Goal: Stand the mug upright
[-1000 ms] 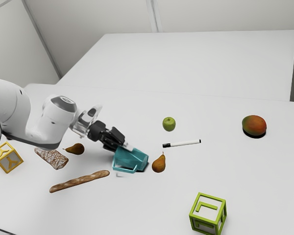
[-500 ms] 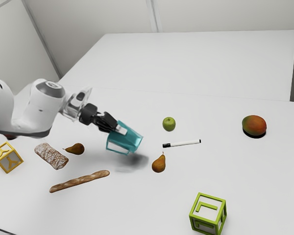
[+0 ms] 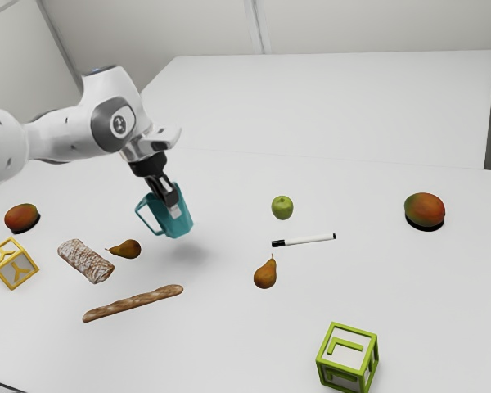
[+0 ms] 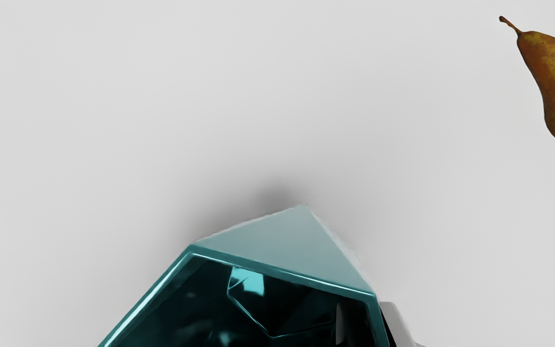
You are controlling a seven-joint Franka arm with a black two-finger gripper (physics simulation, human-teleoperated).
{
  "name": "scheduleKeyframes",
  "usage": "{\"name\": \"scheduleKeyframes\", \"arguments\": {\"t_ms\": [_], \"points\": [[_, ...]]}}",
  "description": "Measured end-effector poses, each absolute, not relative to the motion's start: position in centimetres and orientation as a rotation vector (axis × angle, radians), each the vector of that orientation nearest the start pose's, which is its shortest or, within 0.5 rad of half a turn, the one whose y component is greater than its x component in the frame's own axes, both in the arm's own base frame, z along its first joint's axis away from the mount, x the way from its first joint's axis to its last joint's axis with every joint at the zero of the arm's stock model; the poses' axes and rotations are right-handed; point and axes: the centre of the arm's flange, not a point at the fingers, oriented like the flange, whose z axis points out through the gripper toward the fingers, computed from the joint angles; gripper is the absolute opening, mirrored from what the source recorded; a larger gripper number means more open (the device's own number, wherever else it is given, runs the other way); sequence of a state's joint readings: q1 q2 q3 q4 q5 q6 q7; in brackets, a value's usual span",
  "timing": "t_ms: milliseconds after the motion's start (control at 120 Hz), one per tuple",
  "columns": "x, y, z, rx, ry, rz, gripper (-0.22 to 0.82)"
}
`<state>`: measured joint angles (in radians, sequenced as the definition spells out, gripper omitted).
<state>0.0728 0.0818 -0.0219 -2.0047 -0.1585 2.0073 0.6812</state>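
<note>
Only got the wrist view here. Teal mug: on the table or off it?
Observer: Off it. In the exterior view the teal mug hangs above its shadow on the table.
Operator: Handle side?
Observer: The handle points toward the exterior view's left.
Operator: Mug plumb?
Observer: Not quite. It tilts a little, its lower end further toward the exterior view's right than its top.
</note>
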Motion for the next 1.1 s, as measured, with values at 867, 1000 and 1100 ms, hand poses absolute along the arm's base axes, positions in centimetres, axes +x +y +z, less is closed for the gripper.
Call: {"name": "scheduleKeyframes", "arguments": {"t_ms": [867,1000,1100], "points": [[54.6,2.3,35.1,-3.099,0.5,-0.168,0.44],[54.3,1.8,39.2,-3.092,0.487,-0.229,0.52],[55.8,1.4,43.9,-3.082,0.488,-0.288,0.55]]}}
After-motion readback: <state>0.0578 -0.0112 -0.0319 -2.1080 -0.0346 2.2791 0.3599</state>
